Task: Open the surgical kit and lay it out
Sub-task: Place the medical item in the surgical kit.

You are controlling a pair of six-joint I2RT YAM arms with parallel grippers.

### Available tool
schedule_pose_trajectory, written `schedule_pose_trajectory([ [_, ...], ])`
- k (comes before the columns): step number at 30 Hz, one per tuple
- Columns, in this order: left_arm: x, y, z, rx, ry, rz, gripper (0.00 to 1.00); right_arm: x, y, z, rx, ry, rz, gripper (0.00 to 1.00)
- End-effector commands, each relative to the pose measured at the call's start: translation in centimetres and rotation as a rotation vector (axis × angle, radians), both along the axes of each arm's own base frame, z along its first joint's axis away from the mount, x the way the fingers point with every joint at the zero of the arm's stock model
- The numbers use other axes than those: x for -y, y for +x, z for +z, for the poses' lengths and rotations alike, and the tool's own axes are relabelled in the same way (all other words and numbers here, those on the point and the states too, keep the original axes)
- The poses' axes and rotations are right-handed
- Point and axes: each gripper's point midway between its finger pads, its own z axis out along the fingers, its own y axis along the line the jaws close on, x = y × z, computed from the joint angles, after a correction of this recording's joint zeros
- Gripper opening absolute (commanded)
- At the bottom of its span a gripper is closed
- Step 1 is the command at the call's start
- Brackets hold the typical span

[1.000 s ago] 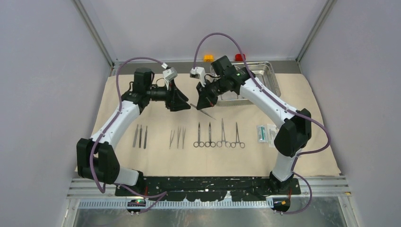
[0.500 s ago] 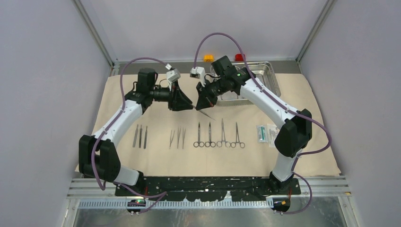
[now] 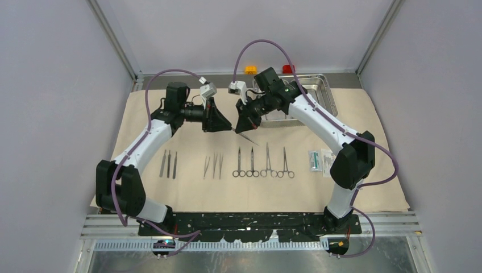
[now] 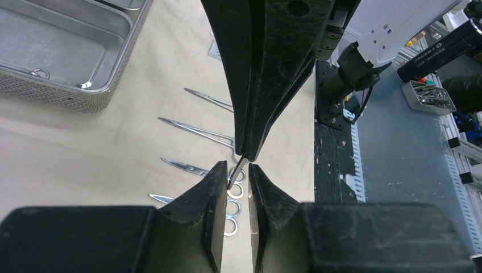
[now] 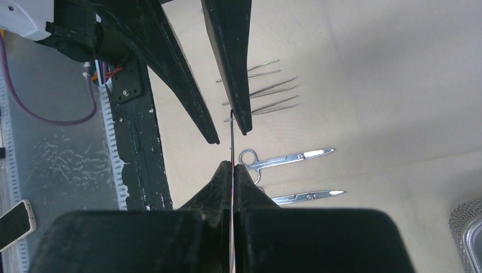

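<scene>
**Kit layout, entries placed relative to the steel tray**

1. Beige cloth [image 3: 187, 193]: we find it spread flat, with the tray on its far right corner. A broad band of cloth lies bare on the side of the instrument row away from the tray, up to the near edge.
2. Left arm [image 3: 145, 142] and right arm [image 3: 321, 122]: both reach in and meet just left of the tray.
3. Steel tray [image 3: 316, 86]: shiny, with two compartments and a perforated wall.
4. Right gripper [image 5: 232, 166]: clenched on a slim steel instrument [image 3: 250, 138], which is raised above the cloth just left of the tray. We cannot tell its kind.
5. Left gripper [image 4: 234, 170]: the jaws are parted narrowly, with the instrument's free end between its fingers [image 4: 213, 193]. We cannot tell whether they touch it.
6. Scissors and ring-handled clamps [image 3: 252, 159]: two of each lie side by side nearward of the tray's left end, rings toward the near edge.
7. Tweezers [image 3: 214, 165]: three lie farther left of the tray.
8. Straight handles [image 3: 169, 164]: three lie farthest left of the tray.
9. Packets [image 3: 314, 161]: two, white and teal, lie nearward of the tray's right end. Their print is too small to read.
10. Orange block [image 3: 250, 69] and red block [image 3: 289, 69]: both sit off the cloth, beyond the tray's far left corner.
</scene>
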Motion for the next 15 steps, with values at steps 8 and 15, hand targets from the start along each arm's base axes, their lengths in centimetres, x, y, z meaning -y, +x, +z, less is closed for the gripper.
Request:
schedule_pose_trajectory([
  [8,0.5,-1.3,1.4,0.005,-0.053,-0.078,0.0,-0.4,-0.4,2.8,0.051,0.066,0.003,0.01],
  [15,0.2,-1.8,1.9,0.062,-0.054,-0.078,0.0,-0.2,-0.5,2.6,0.055,0.06,-0.007,0.06],
])
